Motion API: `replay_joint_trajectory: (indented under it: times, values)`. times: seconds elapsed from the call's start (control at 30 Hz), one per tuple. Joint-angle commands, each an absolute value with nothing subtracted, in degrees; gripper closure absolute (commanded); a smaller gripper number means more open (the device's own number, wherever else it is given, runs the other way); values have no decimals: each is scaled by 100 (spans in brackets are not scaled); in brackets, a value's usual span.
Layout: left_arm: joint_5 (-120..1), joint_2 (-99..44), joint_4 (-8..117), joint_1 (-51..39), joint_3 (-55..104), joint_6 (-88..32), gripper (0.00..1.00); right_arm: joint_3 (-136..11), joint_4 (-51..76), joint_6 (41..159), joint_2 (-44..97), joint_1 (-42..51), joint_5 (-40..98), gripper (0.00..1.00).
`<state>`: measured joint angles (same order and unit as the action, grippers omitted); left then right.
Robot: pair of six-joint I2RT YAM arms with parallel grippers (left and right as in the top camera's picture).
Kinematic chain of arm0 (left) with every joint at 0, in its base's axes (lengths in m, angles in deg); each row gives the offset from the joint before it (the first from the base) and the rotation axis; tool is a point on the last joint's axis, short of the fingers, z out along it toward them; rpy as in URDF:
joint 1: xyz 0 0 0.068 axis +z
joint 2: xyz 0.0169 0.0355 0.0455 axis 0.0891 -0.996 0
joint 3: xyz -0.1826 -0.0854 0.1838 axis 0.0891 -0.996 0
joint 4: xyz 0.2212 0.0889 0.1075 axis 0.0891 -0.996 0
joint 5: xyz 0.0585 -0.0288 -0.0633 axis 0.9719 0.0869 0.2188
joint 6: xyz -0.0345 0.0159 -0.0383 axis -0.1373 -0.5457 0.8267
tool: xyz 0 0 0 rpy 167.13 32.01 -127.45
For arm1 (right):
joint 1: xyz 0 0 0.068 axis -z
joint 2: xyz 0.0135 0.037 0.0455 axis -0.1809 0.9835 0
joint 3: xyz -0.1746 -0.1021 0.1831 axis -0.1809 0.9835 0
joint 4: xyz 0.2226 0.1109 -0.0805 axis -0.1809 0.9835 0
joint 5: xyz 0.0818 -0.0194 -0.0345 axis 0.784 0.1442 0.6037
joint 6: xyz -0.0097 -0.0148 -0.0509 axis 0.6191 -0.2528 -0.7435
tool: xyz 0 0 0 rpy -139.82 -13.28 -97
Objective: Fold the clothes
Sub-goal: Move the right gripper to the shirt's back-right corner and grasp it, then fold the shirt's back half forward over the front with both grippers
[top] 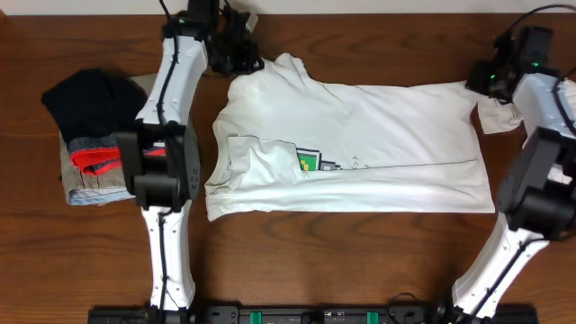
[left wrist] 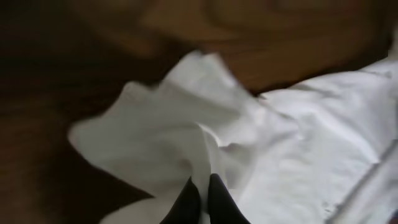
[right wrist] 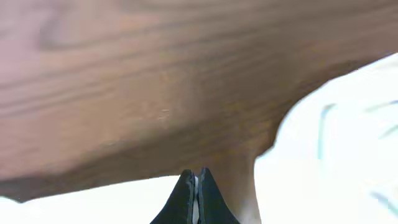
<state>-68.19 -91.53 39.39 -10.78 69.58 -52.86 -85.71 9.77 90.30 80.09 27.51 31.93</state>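
Note:
A white T-shirt (top: pixel 360 144) with a small green-and-black print (top: pixel 309 162) lies flat across the wooden table, its lower part folded up. At the shirt's far left corner, my left gripper (top: pixel 256 63) is shut on a bunched fold of the white cloth (left wrist: pixel 186 124); in the left wrist view its black fingertips (left wrist: pixel 186 199) pinch the fabric. My right gripper (top: pixel 479 84) sits at the far right corner. In the right wrist view it (right wrist: pixel 196 177) is shut, with a thin strip of white cloth between its fingers (right wrist: pixel 183 193).
A stack of folded clothes lies at the left: a black piece (top: pixel 90 99) on top, then a grey one with red trim (top: pixel 94 160) and a pale one (top: pixel 85 191) beneath. Both arm bases (top: pixel 162 180) stand along the table's front edge. The wooden table (top: pixel 360 261) shows bare in front.

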Motion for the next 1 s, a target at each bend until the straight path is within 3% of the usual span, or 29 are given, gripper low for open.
replay_joint_trajectory:
  times: [0.0,0.53,0.97]
  values:
    - [-6895,-8976,3714,-1032,6925,-5306,94,-8554,1170,9150,7624,2766,3169,99]
    - [-6502,-8958,2162,-739,6925,-5393,94,-8554,2778,9148,7467,2912,3167,99]
    - [-6506,-8958,1611,-648,6925,-5391,94,-8551,3314,9275,7469,3441,3018,99]
